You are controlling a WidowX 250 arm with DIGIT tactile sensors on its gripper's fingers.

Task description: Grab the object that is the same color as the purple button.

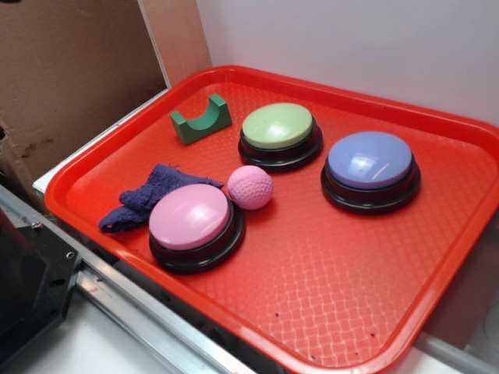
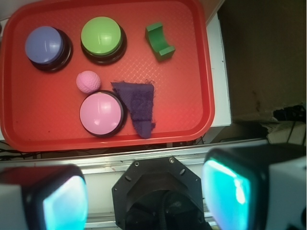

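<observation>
A dark purple-blue fuzzy rag (image 1: 148,195) (image 2: 137,107) lies on the red tray (image 1: 327,280) (image 2: 29,129), touching the pink-domed button (image 1: 192,224) (image 2: 101,113). The purple button (image 1: 369,167) (image 2: 45,46) stands on the tray's far side from the rag. My gripper (image 2: 146,196) is open, with its teal fingertips (image 2: 226,193) wide apart and nothing between them. It hangs high above the robot base, off the tray's near edge and well away from the rag. The exterior view does not show the gripper.
A pink dimpled ball (image 1: 250,187) (image 2: 88,81) sits between the buttons. A green-domed button (image 1: 279,133) (image 2: 102,38) and a green arch block (image 1: 201,118) (image 2: 159,41) lie toward the tray's back. A metal rail (image 2: 120,158) and the black robot base (image 2: 160,194) border the tray.
</observation>
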